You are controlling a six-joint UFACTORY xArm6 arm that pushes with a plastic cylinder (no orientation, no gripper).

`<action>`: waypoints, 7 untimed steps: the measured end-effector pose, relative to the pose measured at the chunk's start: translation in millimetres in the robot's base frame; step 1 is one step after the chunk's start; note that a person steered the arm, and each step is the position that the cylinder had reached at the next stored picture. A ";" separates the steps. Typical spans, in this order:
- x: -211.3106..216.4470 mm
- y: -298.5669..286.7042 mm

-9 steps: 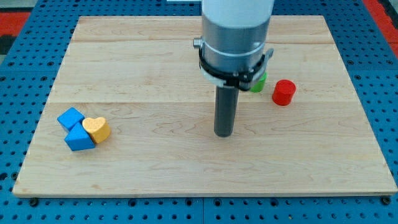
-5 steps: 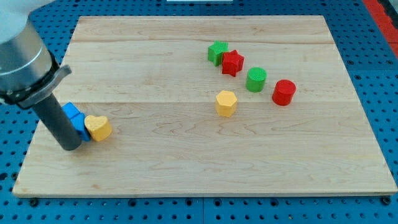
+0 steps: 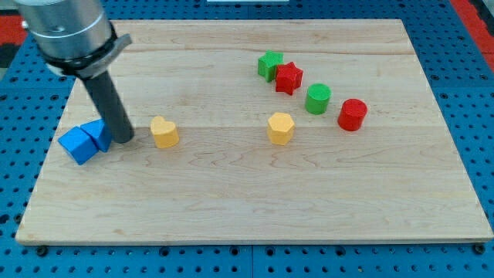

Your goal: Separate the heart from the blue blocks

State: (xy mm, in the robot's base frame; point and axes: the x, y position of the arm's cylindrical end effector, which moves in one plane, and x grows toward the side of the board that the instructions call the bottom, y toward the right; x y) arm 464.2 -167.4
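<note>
The yellow heart (image 3: 164, 131) lies on the wooden board (image 3: 255, 201), left of centre, apart from the blue blocks. Two blue blocks sit together near the board's left edge: a blue cube-like block (image 3: 77, 144) and a second blue block (image 3: 99, 134) touching its right side. My tip (image 3: 123, 140) stands between the blue pair and the heart, touching or almost touching the right blue block. A gap of bare board lies between my tip and the heart.
A yellow hexagonal block (image 3: 280, 127) sits near the centre. At the upper right are a green star-like block (image 3: 270, 65), a red star (image 3: 289, 78), a green cylinder (image 3: 317, 99) and a red cylinder (image 3: 352, 114).
My tip moved from the board's centre to the left cluster, then in between the blocks. The heart slid right, away from the blue blocks, which shifted slightly left.
</note>
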 end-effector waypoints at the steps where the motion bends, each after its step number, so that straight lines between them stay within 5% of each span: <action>1: -0.2 47.1; 3: 12.4 77.9; 4: 68.1 58.3; 5: 75.7 -24.9; 6: 66.3 -84.8; 7: 18.7 -81.3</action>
